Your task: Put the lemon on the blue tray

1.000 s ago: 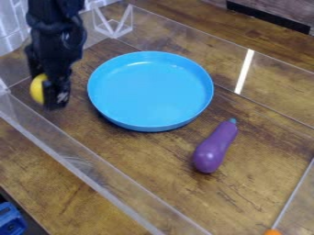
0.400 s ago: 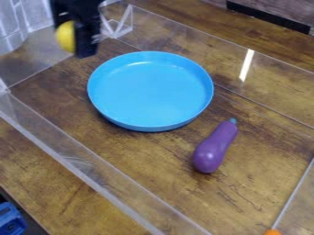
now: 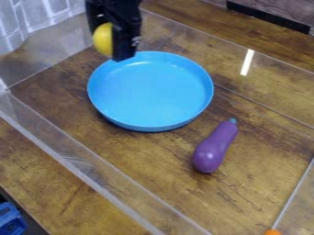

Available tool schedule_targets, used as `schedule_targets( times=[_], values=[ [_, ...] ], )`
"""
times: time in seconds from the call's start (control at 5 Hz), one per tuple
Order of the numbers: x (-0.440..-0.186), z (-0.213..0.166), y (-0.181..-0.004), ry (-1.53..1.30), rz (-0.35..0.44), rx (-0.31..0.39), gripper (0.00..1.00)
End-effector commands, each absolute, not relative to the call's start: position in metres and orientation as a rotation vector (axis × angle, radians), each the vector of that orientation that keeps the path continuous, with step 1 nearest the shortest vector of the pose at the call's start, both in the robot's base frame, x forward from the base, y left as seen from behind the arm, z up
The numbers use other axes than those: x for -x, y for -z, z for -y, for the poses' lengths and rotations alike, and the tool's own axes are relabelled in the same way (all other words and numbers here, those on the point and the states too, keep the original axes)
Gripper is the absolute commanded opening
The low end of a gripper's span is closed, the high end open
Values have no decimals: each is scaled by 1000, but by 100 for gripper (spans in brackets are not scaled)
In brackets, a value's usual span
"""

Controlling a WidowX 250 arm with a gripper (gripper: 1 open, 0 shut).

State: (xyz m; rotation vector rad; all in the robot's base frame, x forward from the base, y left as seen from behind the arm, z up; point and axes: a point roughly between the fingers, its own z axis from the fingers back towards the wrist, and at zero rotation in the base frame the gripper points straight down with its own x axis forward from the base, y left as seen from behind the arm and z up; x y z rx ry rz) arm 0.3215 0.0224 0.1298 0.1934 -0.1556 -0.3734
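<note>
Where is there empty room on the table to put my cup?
There's bare wood left of the blue tray, down toward the clear wall, and more between the tray and the eggplant. It's crowded at the tray's far edge, where the end effector holds the lemon.

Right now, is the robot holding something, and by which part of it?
Yes, the gripper holds the lemon in the air. Which part is gripped cannot be told exactly; the contact is blurred.

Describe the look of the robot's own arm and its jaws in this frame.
The arm's end, with its dark jaws, looks black or very dark grey, blocky and angular, with small lighter grey patches. Motion blur and the picture's top edge hide the rest; I cannot make out any cables or markings.
</note>
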Motion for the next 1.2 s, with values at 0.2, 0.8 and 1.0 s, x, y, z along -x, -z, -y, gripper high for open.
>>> schedule_targets(
  times=[0.2, 0.8, 1.0],
  values=[
    [-335, -8, -141, 390, 224, -176, 100],
    [-339, -40, -131, 453, 233, -146, 100],
    [-340, -48, -135, 432, 242, -149, 100]
  ],
)
